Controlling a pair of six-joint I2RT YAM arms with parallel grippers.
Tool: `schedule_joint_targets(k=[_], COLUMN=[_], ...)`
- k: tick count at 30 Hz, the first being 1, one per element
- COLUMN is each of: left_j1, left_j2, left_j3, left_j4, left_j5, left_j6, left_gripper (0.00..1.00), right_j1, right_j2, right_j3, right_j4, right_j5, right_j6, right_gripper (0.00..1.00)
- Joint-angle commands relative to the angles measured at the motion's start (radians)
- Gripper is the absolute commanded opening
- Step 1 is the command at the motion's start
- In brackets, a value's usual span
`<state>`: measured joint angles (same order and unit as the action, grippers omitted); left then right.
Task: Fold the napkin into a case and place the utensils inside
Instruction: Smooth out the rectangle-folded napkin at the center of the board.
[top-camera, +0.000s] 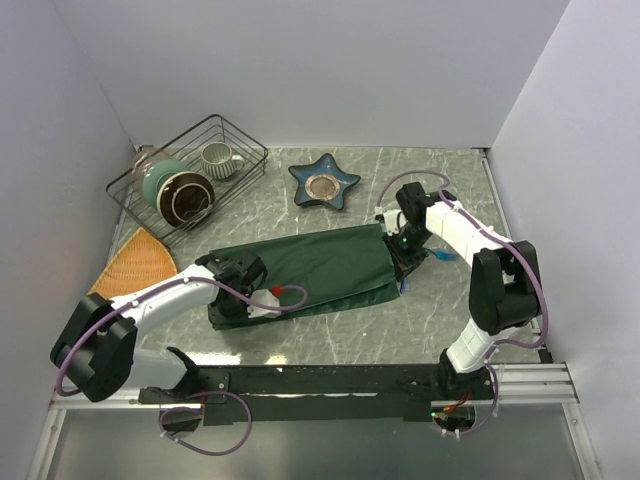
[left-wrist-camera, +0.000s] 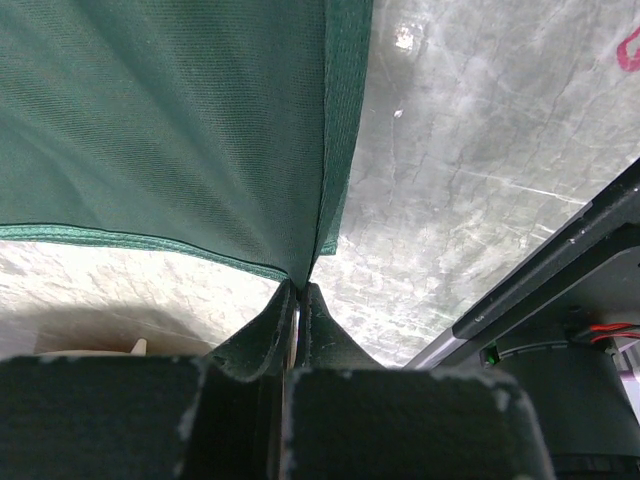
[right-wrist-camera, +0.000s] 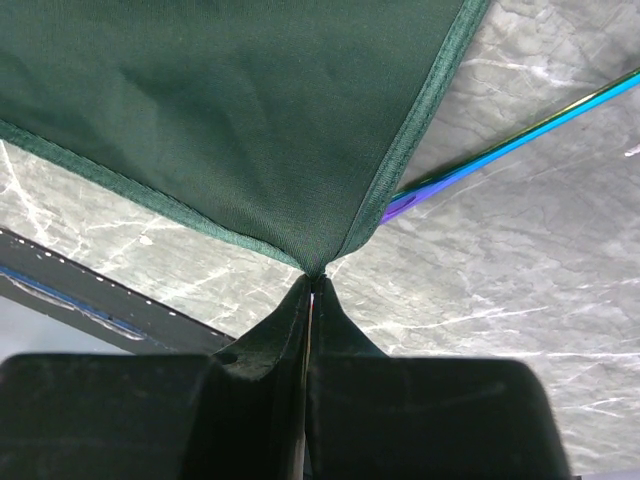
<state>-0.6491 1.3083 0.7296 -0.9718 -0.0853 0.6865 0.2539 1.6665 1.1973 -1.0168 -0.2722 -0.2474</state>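
The left arm (top-camera: 165, 293) and right arm (top-camera: 465, 228) have white shells and black joints; purple cables (top-camera: 410, 175) loop behind the blocky black jaws, whose edges are scuffed whitish.

Marble table (top-camera: 330, 345), napkin (top-camera: 320, 265), wire basket (top-camera: 240, 178), star dish (top-camera: 325, 182), mat (top-camera: 135, 262), utensil (top-camera: 438, 256)

Item: enclosed tabletop bay.
- Back wall (top-camera: 320, 70): plain, pale, matte.
- Left wall (top-camera: 50, 150) and right wall (top-camera: 585, 150): same pale finish, angled in toward the back.
- Table (top-camera: 440, 300): grey-green marbled surface with pale veining; small glare spot (left-wrist-camera: 405, 38) in the left wrist view.
- Near edge: black rail (top-camera: 330, 378) on a silver metal frame (top-camera: 530, 378).
- Far left: dark wire basket (top-camera: 250, 168) holding crockery; woven orange-tan mat (top-camera: 135, 262) just beside it.
- Far centre: star-shaped blue dish (top-camera: 324, 181).
- Light: soft, even, with faint shadows.
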Motion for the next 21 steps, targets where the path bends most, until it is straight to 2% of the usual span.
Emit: schedule_joint_targets(k=[1,6,16,18,19,20,21], left_j1=[0.006,0.011,0.011,0.011,0.011,0.011,0.011], left_j2=[-0.023,-0.044,0.006,0.020,0.022,0.019,0.010], left_j3=[0.036,0.056,0.014,0.019,0.021,0.025,0.027], left_j4=[-0.054,-0.099,-0.058,-0.056,-0.057,-0.059,-0.062], left_j5=[-0.010,-0.011,-0.011,-0.011,-0.007,-0.002,0.001], left_j6=[0.024,0.028,0.027,0.021,0.022,0.024,0.027], left_gripper=[0.01,0.01,0.01,0.11,0.26,0.32,0.39], right_j1=[0.027,0.030,0.042,0.047,0.048,0.048,0.050], right_j2=[-0.045,-0.056,-0.013,0.006,0.018,0.022,0.022], right_j3=[-0.001,-0.010,-0.067,-0.070,-0.070,-0.067,-0.064], right_j4=[-0.002,-0.005,0.067,0.078,0.078,0.072,0.063], right_j5=[-0.012,-0.005,0.019,0.019,0.019,0.013,0.010], right_j6=[0.008,0.003,0.017,0.022,0.023,0.022,0.013], right_gripper=[0.00,0.00,0.00,0.00,0.00,0.01,0.06])
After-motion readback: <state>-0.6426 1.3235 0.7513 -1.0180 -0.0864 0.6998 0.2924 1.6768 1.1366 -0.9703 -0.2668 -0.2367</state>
